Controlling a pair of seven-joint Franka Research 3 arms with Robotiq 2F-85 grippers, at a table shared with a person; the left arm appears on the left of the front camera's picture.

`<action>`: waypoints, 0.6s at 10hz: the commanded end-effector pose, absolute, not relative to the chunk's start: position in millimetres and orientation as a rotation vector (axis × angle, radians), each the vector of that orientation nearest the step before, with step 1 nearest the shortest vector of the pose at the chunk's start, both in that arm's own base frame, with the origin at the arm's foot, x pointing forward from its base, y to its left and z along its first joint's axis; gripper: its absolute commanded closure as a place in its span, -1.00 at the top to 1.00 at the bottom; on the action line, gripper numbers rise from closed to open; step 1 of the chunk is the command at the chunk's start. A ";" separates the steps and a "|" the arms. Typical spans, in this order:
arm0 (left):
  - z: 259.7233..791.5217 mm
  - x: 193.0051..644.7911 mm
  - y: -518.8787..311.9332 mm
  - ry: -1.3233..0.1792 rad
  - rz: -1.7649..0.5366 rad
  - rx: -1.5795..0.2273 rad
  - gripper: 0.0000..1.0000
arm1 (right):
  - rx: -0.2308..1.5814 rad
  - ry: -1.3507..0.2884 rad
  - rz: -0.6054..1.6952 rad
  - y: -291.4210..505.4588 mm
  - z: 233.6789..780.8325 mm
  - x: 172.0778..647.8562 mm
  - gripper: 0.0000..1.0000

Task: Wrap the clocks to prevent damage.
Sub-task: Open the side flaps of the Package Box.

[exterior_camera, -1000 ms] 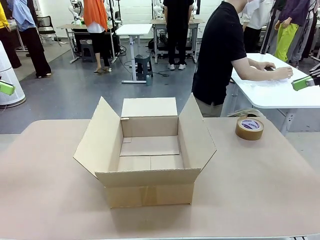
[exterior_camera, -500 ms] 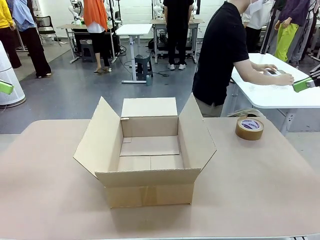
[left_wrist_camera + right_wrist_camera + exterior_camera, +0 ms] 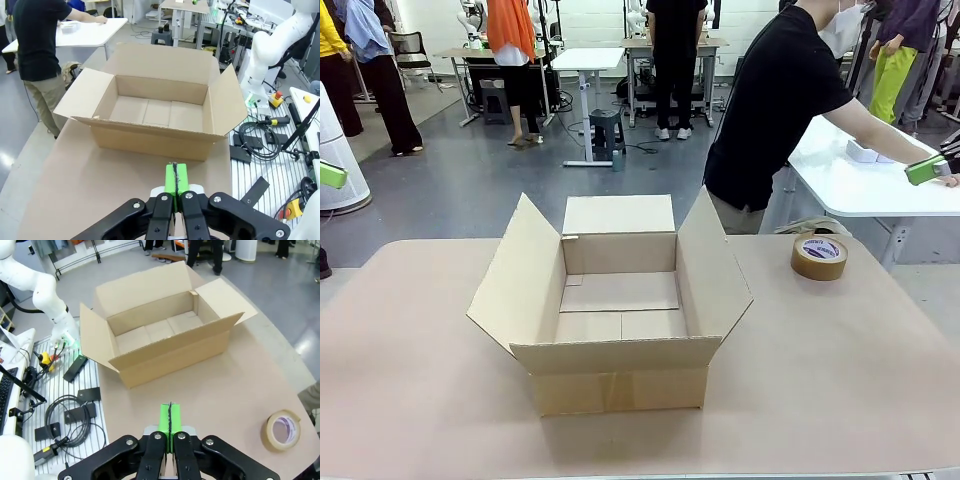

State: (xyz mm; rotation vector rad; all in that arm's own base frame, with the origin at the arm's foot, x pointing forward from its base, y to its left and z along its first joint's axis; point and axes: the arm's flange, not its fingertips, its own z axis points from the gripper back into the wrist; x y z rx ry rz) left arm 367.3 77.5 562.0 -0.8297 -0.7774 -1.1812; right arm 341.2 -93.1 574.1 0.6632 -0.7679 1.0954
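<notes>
We see a plain corrugated cardboard box (image 3: 618, 310) standing open at the middle of the smooth beige table (image 3: 840, 380), its four flaps splayed outward. A round roll of brown tape (image 3: 819, 257) lies flat to its right. Our left gripper (image 3: 176, 181) and right gripper (image 3: 170, 419) each press their green pads together on nothing. A person (image 3: 770, 110) reaches over a white side table (image 3: 840, 195), where small white items (image 3: 865, 151) lie, too small to tell if they're clocks.

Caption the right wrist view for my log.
Right hand, shut, hangs above the table before an open empty cardboard box, tape roll off aside.
</notes>
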 end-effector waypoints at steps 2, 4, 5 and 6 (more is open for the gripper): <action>562.0 367.3 77.5 -0.777 -1.181 -0.830 -0.99 | 0.663 -0.768 1.095 -93.1 574.1 341.2 -0.98; 600.6 367.5 22.4 -0.673 -1.271 -0.712 -0.99 | 0.626 -0.660 1.094 -10.2 606.8 351.7 -0.98; 625.3 370.0 -13.2 -0.588 -1.282 -0.665 -0.99 | 0.628 -0.584 1.081 23.1 617.9 356.1 -0.98; 643.7 373.3 -49.7 -0.485 -1.207 -0.599 -0.99 | 0.581 -0.509 1.043 59.3 629.0 361.9 -0.98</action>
